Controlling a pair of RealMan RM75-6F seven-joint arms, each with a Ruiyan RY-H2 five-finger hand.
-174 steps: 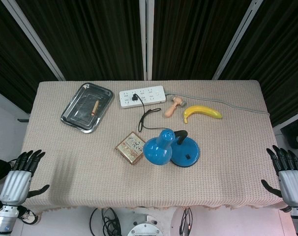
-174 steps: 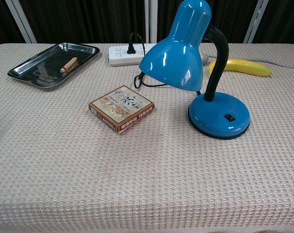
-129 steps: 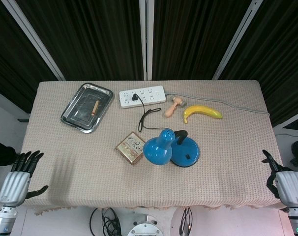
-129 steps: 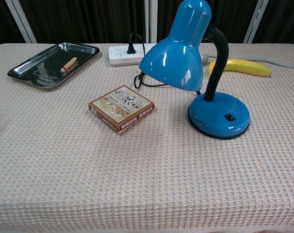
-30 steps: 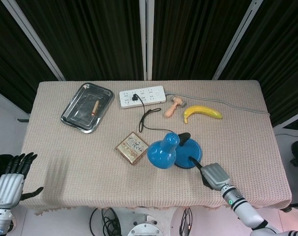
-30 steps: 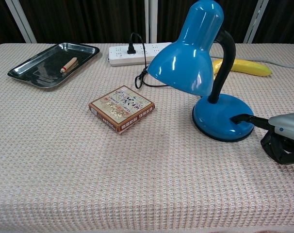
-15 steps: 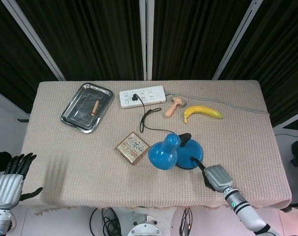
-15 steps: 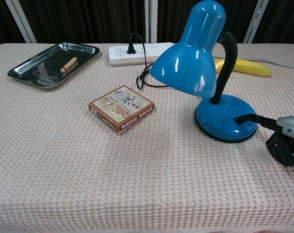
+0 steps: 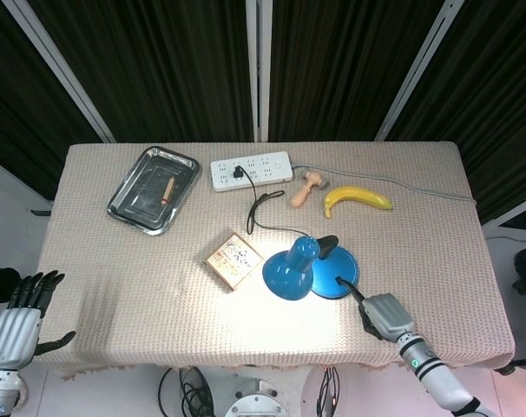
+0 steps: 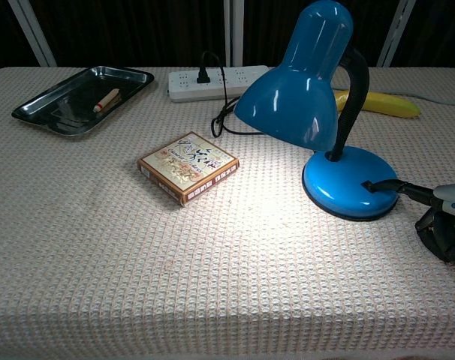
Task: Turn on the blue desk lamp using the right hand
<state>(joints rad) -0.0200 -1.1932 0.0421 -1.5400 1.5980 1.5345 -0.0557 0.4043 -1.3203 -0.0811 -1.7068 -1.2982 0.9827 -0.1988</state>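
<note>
The blue desk lamp point(image 9: 291, 269) point(image 10: 306, 75) stands mid-table on its round base point(image 10: 351, 191) and is lit, throwing a bright patch on the cloth below its shade. My right hand point(image 9: 382, 316) point(image 10: 444, 221) sits just right of the base; one outstretched finger touches the base's top at the switch, the other fingers are curled under. My left hand point(image 9: 20, 316) hangs off the table's front-left corner, fingers spread, holding nothing.
A small printed box point(image 9: 233, 260) lies left of the lamp. At the back are a metal tray point(image 9: 153, 189) with a small wooden stick, a white power strip point(image 9: 252, 169) with the lamp's cord, a wooden peg toy point(image 9: 305, 188) and a banana point(image 9: 357, 199).
The lamp has come on and lights the cloth. It has slid slightly right under the right hand's finger. The left hand is still.
</note>
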